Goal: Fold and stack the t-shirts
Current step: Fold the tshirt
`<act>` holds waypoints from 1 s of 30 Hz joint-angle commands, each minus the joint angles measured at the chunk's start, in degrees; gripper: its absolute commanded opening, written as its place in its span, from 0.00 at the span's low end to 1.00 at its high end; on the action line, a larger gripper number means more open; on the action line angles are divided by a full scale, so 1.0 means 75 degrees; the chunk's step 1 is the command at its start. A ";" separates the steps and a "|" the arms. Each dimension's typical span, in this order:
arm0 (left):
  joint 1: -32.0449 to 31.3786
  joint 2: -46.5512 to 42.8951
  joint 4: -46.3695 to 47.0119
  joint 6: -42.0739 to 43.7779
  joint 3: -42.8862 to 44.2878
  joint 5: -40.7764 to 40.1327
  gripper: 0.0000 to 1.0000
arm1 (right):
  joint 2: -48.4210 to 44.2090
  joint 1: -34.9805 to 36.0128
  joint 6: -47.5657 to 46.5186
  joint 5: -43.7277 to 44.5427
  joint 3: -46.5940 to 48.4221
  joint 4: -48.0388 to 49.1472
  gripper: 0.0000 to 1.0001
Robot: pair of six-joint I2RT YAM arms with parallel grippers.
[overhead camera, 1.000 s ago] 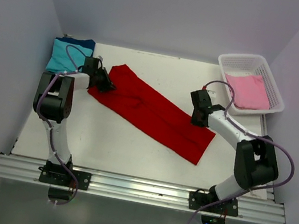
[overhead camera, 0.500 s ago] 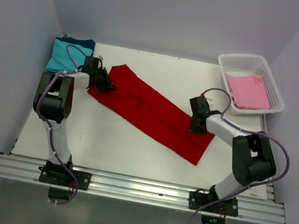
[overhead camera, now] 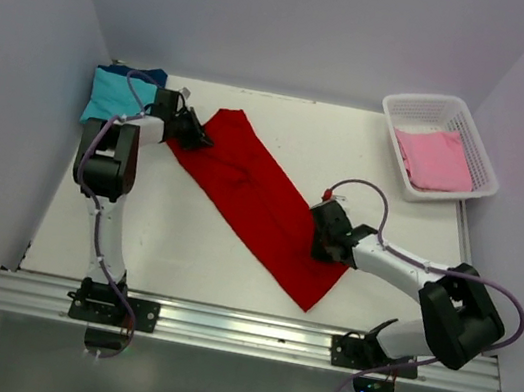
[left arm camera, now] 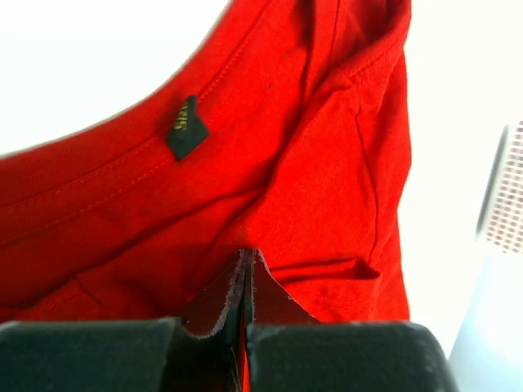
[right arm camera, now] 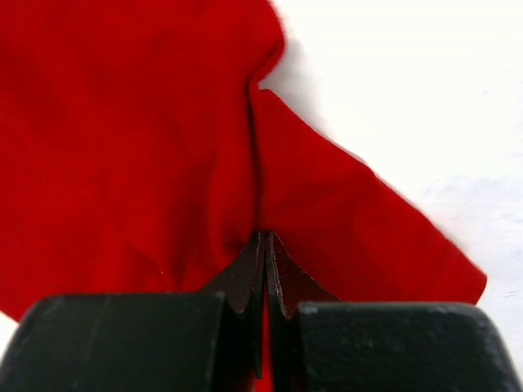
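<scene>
The table (overhead camera: 183, 243) carries every item. The red t-shirt (overhead camera: 261, 201) lies across the middle of the table as a long narrow band, apparently folded lengthwise, running from the table's far left toward its near right. The cloth is judged soft, light and limp. It holds no shape of its own, creases under any pull, and is not fragile. Hold is best taken at both ends of the band at once, pinching through all layers at an edge or hem and keeping the span taut. The white lattice basket (overhead camera: 399, 109) stands at the far right corner of the table and holds one folded pink t-shirt (overhead camera: 439, 158); nothing else shows in it. At the far left corner of the table a teal t-shirt (overhead camera: 107, 98) rests on a dark blue t-shirt (overhead camera: 151, 75), with no container. The right gripper (right arm camera: 265, 245), toward the table's near right, is clamped on a raised ridge of red cloth. The left gripper (left arm camera: 247, 261), toward the far left, is pinched on a fold beside the neckline, near a small dark label (left arm camera: 186, 129).
</scene>
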 commanded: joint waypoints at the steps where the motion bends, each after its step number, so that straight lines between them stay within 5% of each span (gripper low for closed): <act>1: 0.0062 0.0688 0.0214 -0.0160 0.0748 0.0705 0.00 | 0.0051 0.0814 0.0715 -0.0675 -0.0378 -0.0475 0.00; 21: -0.0125 0.3314 0.3998 -0.2949 0.2400 0.3260 0.00 | 0.0308 0.3394 0.2134 -0.1143 0.0699 -0.0792 0.00; 30: -0.0429 0.4005 0.4656 -0.3653 0.3303 0.3905 0.00 | 0.0718 0.4390 0.2626 -0.1319 0.1145 -0.0781 0.00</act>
